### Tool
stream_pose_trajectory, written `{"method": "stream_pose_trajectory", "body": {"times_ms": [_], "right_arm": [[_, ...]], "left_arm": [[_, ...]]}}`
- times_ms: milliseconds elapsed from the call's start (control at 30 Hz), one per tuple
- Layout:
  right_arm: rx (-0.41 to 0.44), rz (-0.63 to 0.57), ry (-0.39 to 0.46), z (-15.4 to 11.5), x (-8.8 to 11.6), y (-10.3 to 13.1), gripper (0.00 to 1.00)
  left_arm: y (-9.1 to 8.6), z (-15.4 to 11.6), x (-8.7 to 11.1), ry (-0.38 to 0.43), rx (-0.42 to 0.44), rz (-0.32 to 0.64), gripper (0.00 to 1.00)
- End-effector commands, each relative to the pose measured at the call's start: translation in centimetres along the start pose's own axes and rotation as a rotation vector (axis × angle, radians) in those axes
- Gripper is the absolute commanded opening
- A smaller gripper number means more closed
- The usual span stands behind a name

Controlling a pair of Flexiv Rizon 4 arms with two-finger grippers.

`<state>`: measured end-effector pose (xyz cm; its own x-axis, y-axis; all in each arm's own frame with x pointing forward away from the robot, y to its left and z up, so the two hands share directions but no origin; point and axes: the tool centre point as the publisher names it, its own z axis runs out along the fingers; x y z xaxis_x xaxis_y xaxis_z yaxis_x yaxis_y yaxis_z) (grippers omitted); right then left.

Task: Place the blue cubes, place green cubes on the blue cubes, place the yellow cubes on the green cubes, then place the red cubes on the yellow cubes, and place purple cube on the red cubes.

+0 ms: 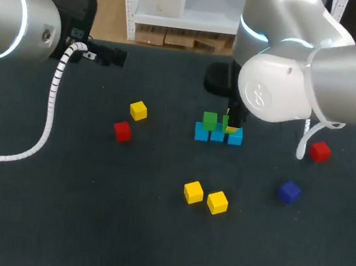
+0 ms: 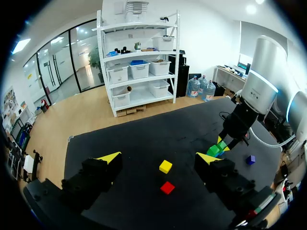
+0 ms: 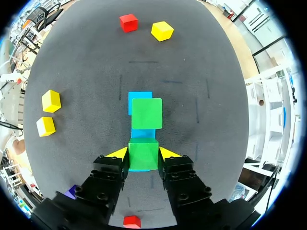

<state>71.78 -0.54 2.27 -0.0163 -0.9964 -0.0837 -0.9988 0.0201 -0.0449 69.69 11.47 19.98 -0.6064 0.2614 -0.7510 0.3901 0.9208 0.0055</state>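
Overhead, the head view shows a row of blue cubes [image 1: 217, 137] near the middle of the dark surface [image 1: 87, 226]. A stacked green cube [image 1: 210, 120] sits on the row's left end. The right arm [image 1: 343, 76] hangs over the row and hides most of what is under its wrist. A gripped green cube [image 1: 225, 121] peeks out just above the row, towards its right end. A lone yellow cube [image 1: 138, 110] and the left red cube [image 1: 122, 131] lie near each other left of the row. A yellow pair [image 1: 205, 197] lies side by side nearer the camera. The right red cube [image 1: 320, 151] and the purple cube [image 1: 289, 191] lie apart on the right. The left arm [image 1: 22, 21] is at the far left edge.

From the left wrist, the left end effector [image 2: 159, 157] is spread wide with nothing between its fingers. The lone yellow cube and left red cube lie ahead of it, and the right arm stands over the green and blue cubes farther off.

From the right wrist, the right end effector [image 3: 143, 153] pinches the gripped green cube, one yellow tip against each side. A sliver of blue shows under it. I cannot tell whether the cube touches the blue. Just ahead, the stacked green cube sits on the row, with blue showing before and beyond it.
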Motion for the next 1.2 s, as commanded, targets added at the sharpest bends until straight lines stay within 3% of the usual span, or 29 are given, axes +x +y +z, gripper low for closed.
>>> {"method": "stream_pose_trajectory", "body": {"times_ms": [33, 133, 233, 367, 400, 433, 700, 867, 1200], "right_arm": [[-0.003, -0.003, -0.001, 0.1, 0.0, 0.0, 0.09], [-0.002, -0.002, -0.003, 0.1, 0.1, 0.0, 0.27], [-0.002, -0.001, -0.003, 0.1, 0.1, 0.0, 0.29], [0.000, 0.000, -0.005, 0.1, 0.2, 0.1, 0.53], [0.001, 0.003, -0.006, 0.1, 0.2, 0.1, 0.92], [0.001, 0.004, -0.007, 0.1, 0.2, 0.1, 1.00], [-0.004, 0.005, -0.006, -0.3, 0.4, 0.3, 1.00], [-0.011, -0.002, -0.028, -1.9, 0.8, 0.9, 1.00], [-0.010, -0.067, -0.076, -6.3, 2.3, 4.8, 1.00]], "left_arm": [[0.1, 0.0, 0.0, 0.000, 0.003, 0.000, 1.00], [0.1, 0.0, 0.0, 0.000, 0.003, 0.000, 1.00], [0.1, 0.0, 0.0, 0.000, 0.003, 0.000, 1.00], [0.1, 0.0, 0.0, 0.000, 0.003, 0.000, 1.00], [0.1, 0.0, 0.0, 0.000, 0.003, 0.000, 1.00], [0.1, 0.0, 0.0, 0.000, 0.003, 0.000, 1.00], [0.1, 0.0, 0.0, 0.000, 0.003, 0.000, 1.00], [0.1, 0.0, 0.0, 0.000, 0.003, 0.000, 1.00], [0.1, 0.0, 0.0, 0.000, 0.003, 0.000, 1.00]]}}
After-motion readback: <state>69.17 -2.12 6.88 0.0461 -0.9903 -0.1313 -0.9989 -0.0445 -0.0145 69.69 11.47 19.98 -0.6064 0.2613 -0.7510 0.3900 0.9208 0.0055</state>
